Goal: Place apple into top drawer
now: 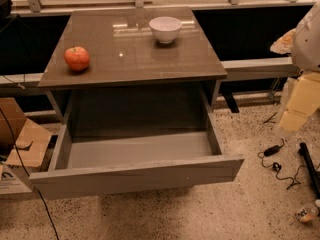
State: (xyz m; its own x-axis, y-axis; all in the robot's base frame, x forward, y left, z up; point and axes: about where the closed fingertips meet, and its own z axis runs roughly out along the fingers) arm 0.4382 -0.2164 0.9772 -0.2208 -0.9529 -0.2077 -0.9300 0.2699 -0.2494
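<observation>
The apple (77, 58) sits on the left side of the brown counter (132, 54), close to the left edge and nearer the front than the back. It stands upright, stem dimple on top, with nothing touching it. A white bowl (165, 29) stands towards the back of the counter, right of centre and well apart from the apple.

Below the counter the top drawer (135, 176) is pulled out towards the camera. Its plain grey front panel is nearest, its side walls run back under the counter, and its grey floor shows bare.

The gripper (292, 116) is at the right edge of the view, off the counter and well away from the apple. It hangs as a pale yellowish shape below the white body of the arm (307, 39), higher than the counter top. I cannot tell whether it is spread or pressed together, and it holds nothing that can be seen.

Cardboard boxes (22, 141) lie on the speckled floor (225, 214) left of the drawer. Black cables (276, 163) trail across the floor on the right, near a small bottle (307, 213) in the bottom right corner.
</observation>
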